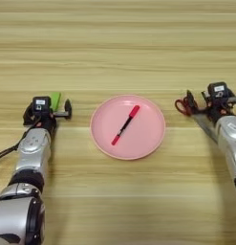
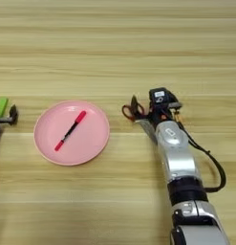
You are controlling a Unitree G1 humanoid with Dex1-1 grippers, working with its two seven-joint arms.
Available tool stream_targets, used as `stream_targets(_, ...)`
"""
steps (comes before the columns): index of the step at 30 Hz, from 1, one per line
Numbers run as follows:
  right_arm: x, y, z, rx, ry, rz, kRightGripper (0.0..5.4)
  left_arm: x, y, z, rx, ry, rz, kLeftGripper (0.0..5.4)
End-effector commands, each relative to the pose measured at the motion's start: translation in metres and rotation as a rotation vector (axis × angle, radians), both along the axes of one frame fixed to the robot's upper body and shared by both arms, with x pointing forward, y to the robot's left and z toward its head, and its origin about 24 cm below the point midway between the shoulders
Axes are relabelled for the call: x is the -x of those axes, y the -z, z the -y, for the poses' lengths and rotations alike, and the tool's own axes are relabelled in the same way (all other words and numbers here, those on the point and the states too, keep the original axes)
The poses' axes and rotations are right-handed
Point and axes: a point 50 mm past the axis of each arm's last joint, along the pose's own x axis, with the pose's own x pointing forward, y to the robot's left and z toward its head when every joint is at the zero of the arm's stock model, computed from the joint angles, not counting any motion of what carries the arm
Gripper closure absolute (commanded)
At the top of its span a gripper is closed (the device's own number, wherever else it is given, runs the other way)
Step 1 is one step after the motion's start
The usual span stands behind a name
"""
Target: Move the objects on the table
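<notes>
Table (image 1: 117, 43) stretches wide and bare across the far half, its pale and tan grain stripes running side to side, and there is open wood along the near edge too, between the two arms. At the far left, the left arm reaches up from the near corner, forearm lying nearly straight away from the robot, and the left gripper (image 1: 56, 107) sits by the green bar (image 1: 55, 100); one black finger (image 1: 68, 108) juts out toward the plate, and the bar shows just behind the wrist block, but the fingers are open, not closed on it. A strip of bare wood separates that finger from the pink plate (image 1: 150, 139), which rests about mid-table. The red marker pen (image 1: 125, 125) lies inside the plate, slanted from near left to far right, clear of the rim. Right of the plate, past another small gap, red-handled scissors (image 2: 130, 112) lie on the wood, blades toward the near side. The right gripper (image 2: 141, 109) is at the scissors' handles, forearm angled in from the near right corner; its grip state I cannot tell.
</notes>
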Motion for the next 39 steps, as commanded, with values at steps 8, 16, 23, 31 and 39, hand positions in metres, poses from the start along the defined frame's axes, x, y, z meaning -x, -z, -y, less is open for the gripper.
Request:
stream_targets(8, -0.005, -0.006, 0.006, -0.045, 0.073, 0.020, 0.00, 0.001, 0.003, -0.002, -0.008, 0.001, -0.023, 0.05)
stream_targets(16, -0.006, -0.006, 0.007, -0.049, 0.080, 0.021, 0.00, 0.002, 0.004, -0.002, -0.007, 0.001, -0.028, 0.05)
stream_targets(23, -0.006, -0.007, 0.008, -0.050, 0.086, 0.025, 0.00, 0.003, 0.007, -0.003, 0.010, -0.005, -0.055, 0.24)
stream_targets(31, -0.006, -0.009, 0.011, -0.052, 0.099, 0.033, 0.00, 0.005, 0.012, -0.005, -0.001, -0.006, -0.093, 0.98)
stream_targets(39, -0.006, -0.010, 0.012, -0.054, 0.107, 0.039, 0.00, 0.005, 0.013, -0.004, 0.000, -0.001, -0.097, 1.79)
